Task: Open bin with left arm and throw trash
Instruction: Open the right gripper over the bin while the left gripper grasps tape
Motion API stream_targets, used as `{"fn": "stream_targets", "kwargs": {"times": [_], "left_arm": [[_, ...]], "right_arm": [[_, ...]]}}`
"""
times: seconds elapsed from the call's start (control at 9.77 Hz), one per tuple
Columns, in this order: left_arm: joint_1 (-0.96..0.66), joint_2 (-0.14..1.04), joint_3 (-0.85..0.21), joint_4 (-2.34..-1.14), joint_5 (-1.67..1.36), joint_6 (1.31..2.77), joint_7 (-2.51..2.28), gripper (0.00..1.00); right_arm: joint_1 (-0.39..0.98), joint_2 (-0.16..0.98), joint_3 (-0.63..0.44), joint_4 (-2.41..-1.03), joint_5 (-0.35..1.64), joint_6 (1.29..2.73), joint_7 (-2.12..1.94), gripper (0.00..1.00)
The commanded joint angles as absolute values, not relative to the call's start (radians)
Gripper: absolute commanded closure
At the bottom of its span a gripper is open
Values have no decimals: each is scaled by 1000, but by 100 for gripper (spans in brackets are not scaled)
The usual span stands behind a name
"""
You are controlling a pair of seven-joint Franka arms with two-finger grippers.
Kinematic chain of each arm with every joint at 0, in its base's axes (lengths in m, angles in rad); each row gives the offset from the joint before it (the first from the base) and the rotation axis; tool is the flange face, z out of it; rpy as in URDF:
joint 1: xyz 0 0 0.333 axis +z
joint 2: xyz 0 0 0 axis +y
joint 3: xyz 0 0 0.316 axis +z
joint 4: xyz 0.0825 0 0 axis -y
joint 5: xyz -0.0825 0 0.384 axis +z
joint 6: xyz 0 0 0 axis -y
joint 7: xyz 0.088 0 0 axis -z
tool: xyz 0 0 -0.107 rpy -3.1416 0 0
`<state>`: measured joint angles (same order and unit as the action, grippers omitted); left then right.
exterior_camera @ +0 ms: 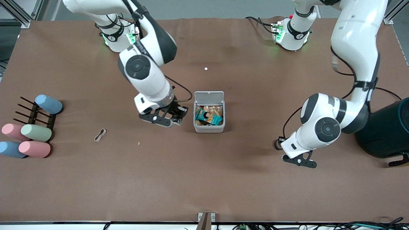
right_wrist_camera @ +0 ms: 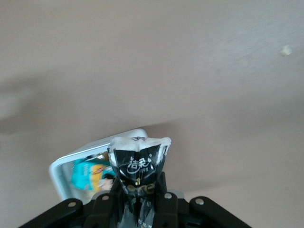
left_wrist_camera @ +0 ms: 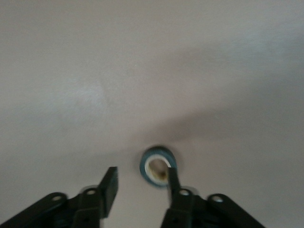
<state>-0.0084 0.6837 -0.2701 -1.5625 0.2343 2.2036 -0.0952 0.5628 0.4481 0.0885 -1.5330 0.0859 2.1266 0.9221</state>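
Near the middle of the brown table [exterior_camera: 223, 179] stands the bin [exterior_camera: 209, 128], a small white-grey square box with its flat lid [exterior_camera: 209, 96] tipped up and open. Colourful wrappers already lie inside it.

Just beside the bin, toward the right arm's end of the table, the right gripper [exterior_camera: 176, 120] hangs high with its fingers pinched on a crumpled dark wrapper [right_wrist_camera: 138, 172]. In the right wrist view the wrapper stands up between the fingers, with the open bin close by.

The left gripper [left_wrist_camera: 140, 183] is low over the table toward the left arm's end, well apart from the bin, its fingers parted. A small blue tape roll [left_wrist_camera: 157, 166] lies on the table at the tip of one finger; whether they touch cannot be told.

A beige rubber-band loop [exterior_camera: 100, 135] lies on the table toward the right arm's end, nearer the front camera than the bin.

A large dark teal round container [exterior_camera: 386, 131] stands at the left arm's end.
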Motion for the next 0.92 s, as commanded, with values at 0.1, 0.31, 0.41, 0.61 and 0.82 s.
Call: {"fn": "stream_targets", "kwargs": {"times": [0.1,0.31,0.41,0.61,0.82], "left_arm": [[14,661,-276,-1739,253,2387,-103,0],[17,654,-278,-1793,253,2405,-106,0],[20,649,-276,-1821,255,2427,-104,8],[26,641,-278,-1839,255,2450,-104,54],[26,624,-279,-1839,255,2442,-104,100]], "right_arm": [[667,580,72,-1450,58,2285,983,98],[678,606,72,-1454,14,2286,980,98],[689,626,72,-1459,2,2283,980,98],[693,634,72,-1468,-2,2261,971,97],[699,634,72,-1477,-5,2222,954,96]]}}
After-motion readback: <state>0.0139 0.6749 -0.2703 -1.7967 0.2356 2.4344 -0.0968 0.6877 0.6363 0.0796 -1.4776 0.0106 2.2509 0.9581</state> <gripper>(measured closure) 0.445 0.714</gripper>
